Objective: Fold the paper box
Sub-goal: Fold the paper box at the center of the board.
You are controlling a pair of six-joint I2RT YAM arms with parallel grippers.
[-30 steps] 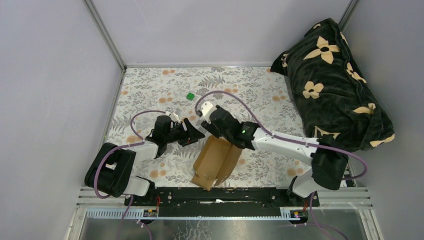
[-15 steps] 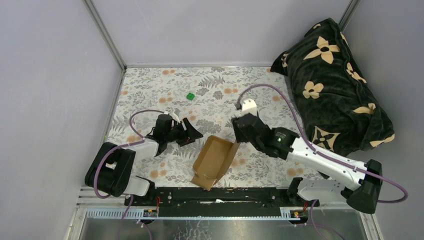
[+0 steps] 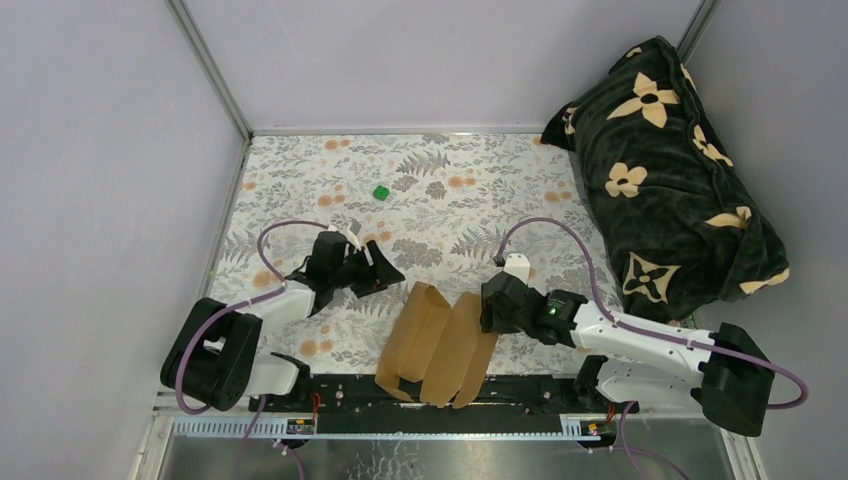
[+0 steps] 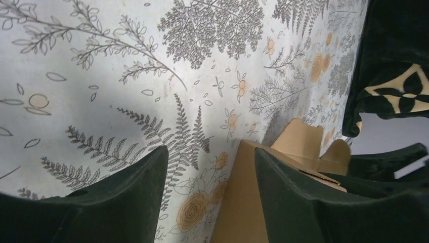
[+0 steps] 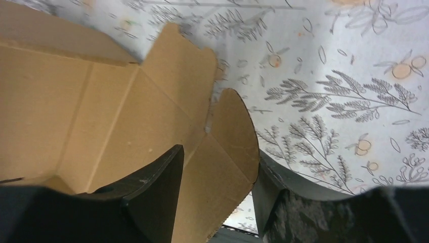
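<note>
The paper box (image 3: 440, 345) is a creased brown cardboard sheet, partly unfolded, lying near the table's front edge with its panels raised in ridges. My left gripper (image 3: 388, 272) is open just left of the sheet's far corner. In the left wrist view (image 4: 210, 152) the cardboard's edge (image 4: 248, 202) lies between the jaws, next to the right finger. My right gripper (image 3: 487, 312) is at the sheet's right edge. In the right wrist view (image 5: 218, 154) it is open, with a rounded flap of the box (image 5: 101, 111) between its jaws.
A tiny green cube (image 3: 380, 191) sits on the floral cloth at the back. A dark blanket with cream flowers (image 3: 670, 160) is piled at the right and shows in the left wrist view (image 4: 394, 76). The black base rail (image 3: 520, 385) runs along the near edge.
My right arm has swung from over the box's far side to its right edge, nearer the front. The cardboard has spread wider and slid toward the front edge. The left gripper has barely moved.
</note>
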